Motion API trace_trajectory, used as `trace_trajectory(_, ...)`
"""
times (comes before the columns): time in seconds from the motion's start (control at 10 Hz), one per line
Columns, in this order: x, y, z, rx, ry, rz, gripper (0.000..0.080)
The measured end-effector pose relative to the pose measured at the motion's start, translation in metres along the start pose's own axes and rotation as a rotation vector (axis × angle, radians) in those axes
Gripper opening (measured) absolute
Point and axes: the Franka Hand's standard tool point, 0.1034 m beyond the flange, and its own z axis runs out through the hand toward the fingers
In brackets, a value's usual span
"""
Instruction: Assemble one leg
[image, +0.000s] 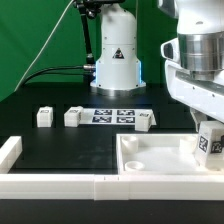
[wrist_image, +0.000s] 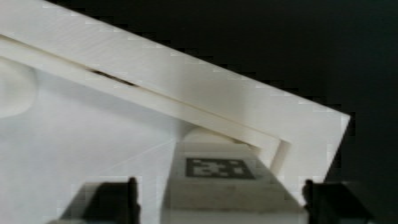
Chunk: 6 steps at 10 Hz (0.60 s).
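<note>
Nearest my exterior camera runs the long white border rail (image: 60, 186), well short of the gripper (image: 206, 130) and on the camera's side of it. Just behind the rail sits the white tray (image: 150, 160), and the gripper hangs over the tray's corner at the exterior view's right. The leg (image: 211, 146) stands upright directly below the gripper at that corner, its black-and-white tag facing outward.

From the wrist camera, I see the gripper (wrist_image: 219, 202) straddling the leg (wrist_image: 221, 166). One dark finger (wrist_image: 116, 200) sits on one side and the other on the opposite side, with the tag between them. Beyond the leg, the tray's wall (wrist_image: 169, 92) angles into a corner. I cannot tell whether the pads are actually pressing on the leg or merely flanking it; the angle hides the contact.

Away from the gripper, toward the exterior view's left, one spare leg (image: 146, 121) lies on the black table (image: 60, 145) just past the tray. The marker board (image: 112, 115) lies beside it, and two further spare legs (image: 73, 117) are farther left, well apart from the tool.
</note>
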Motion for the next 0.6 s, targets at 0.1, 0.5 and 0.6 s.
trace_trajectory(0.1, 0.0000, 0.0002, 0.0000, -0.001, -0.001, -0.041, 0.0587)
trace_trajectory(0.5, -0.0016, 0.0006, 0.0017, -0.025, -0.014, -0.581, 0.0646)
trace_trajectory(0.6, -0.0005, 0.0005, 0.0022, -0.036, -0.009, -0.746, 0.0646)
